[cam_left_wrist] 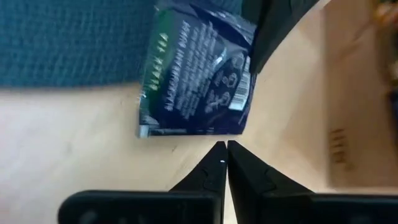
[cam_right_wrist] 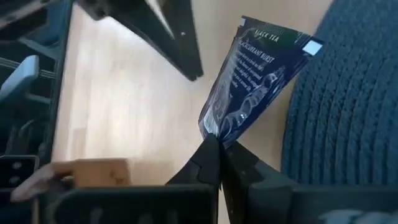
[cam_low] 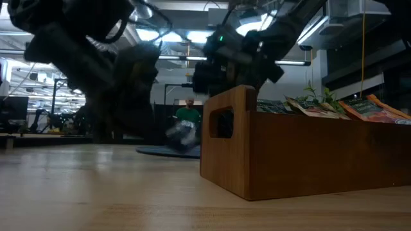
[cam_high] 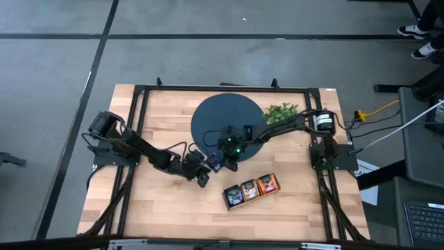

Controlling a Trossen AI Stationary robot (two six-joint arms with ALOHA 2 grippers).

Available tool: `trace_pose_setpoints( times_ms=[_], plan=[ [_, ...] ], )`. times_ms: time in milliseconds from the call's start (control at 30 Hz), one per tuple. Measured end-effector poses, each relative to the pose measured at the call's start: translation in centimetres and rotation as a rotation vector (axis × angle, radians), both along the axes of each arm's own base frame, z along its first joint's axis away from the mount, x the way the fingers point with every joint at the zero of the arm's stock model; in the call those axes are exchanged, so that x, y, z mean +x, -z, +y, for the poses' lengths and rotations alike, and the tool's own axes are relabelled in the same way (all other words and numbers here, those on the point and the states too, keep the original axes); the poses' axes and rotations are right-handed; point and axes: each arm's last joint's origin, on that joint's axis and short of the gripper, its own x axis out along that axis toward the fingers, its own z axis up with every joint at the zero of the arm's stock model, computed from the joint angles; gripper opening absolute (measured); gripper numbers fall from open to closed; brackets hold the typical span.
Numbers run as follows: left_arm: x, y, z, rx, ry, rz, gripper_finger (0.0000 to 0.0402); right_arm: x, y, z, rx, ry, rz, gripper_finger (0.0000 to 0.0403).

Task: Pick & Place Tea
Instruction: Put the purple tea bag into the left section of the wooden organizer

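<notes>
A dark navy tea sachet sits at the near edge of the round dark mat, partly over the wood. My right gripper, reaching in from the table's right, is shut on it. My left gripper is shut and empty, its tips just short of the sachet's edge, apart from it. A wooden three-compartment tray near the table's front holds more sachets, dark, beige and orange. My right gripper pinches the navy sachet by the end of it nearest the fingers, close to a corner, between its two fingertips. The fingers slant down from the table's right. The sachet stands out beyond the fingertips toward the mat; whether its far end rests on anything I cannot tell.
A leafy green plant lies at the mat's far right. The tray stands close by on the near right of both grippers. Bare wooden table spreads to the near left. A person shows far off in the room behind.
</notes>
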Motion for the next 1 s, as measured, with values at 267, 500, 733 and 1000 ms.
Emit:
trace_pose_setpoints(
  times_ms=[267,500,733,1000],
  plan=[
    [0.1,-3.7,1.1,0.065,0.04,-0.118,0.0015,-2.3,-5.1,0.2,-0.184,-0.008,0.006,0.0006],
    [0.0,-5.6,3.4,0.176,-0.122,-0.185,0.0021,-4.7,-7.1,0.8,-0.583,0.0,0.099,0.0006],
    [1.0,-6.4,6.7,0.106,-0.147,-0.261,0.0072,-4.9,-7.5,1.2,-0.969,0.049,0.127,0.0005],
    [1.3,-7.1,10.7,-0.062,-0.438,-0.404,0.0137,-4.9,-8.0,0.4,-1.294,0.138,0.185,0.0006]
  ],
)
